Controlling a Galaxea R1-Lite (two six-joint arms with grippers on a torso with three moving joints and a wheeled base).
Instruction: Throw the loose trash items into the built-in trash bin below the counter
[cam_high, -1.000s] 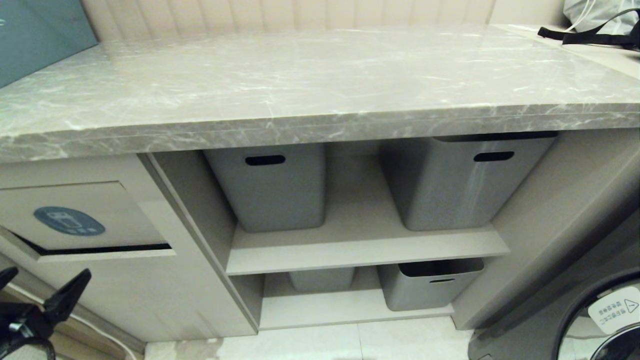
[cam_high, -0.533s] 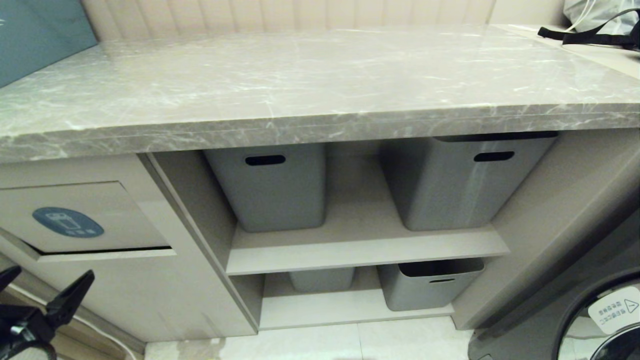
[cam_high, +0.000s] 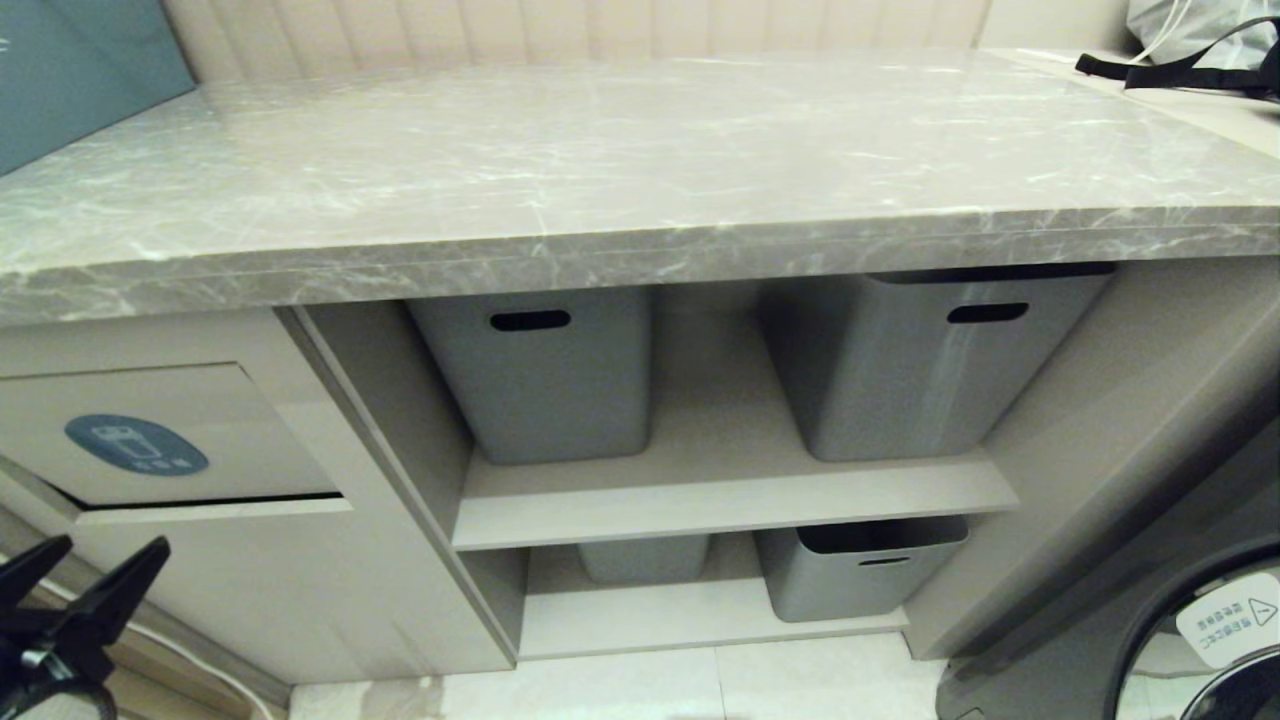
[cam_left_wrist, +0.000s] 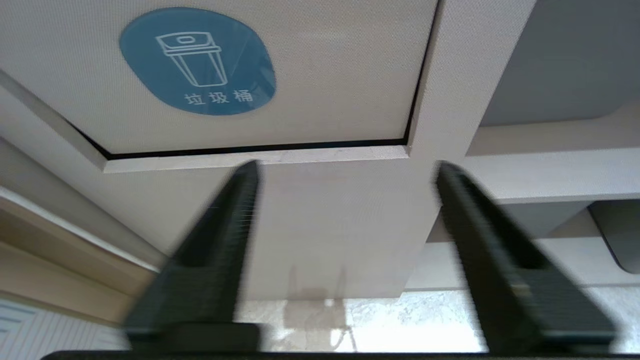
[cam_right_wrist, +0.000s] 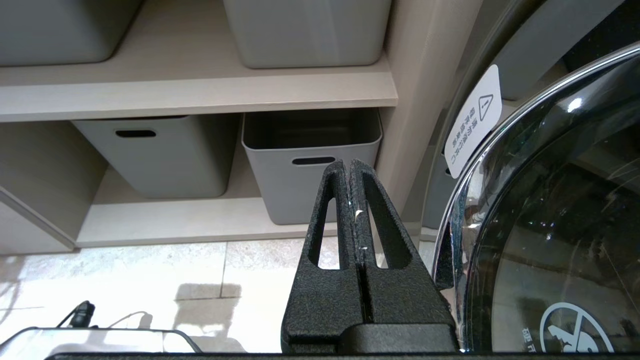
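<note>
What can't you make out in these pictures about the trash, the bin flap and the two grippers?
- Cardboard scraps: none visible in any view; whether they lie inside the trash bin flap is hidden by the panel.
- Left gripper: cut off by the head view's corner; fingers blurred in the left wrist view, nothing between them.
- Right gripper: outside the head view.
- Lower left tub: mostly hidden by the shelf.

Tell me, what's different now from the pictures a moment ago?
The flap of the built-in trash bin has swung nearly shut; its dark gap is thinner. The left tool, empty and low below the flap, has its fingers closer together. The counter, the grey tubs and the shut right tool stayed as they were.
</note>
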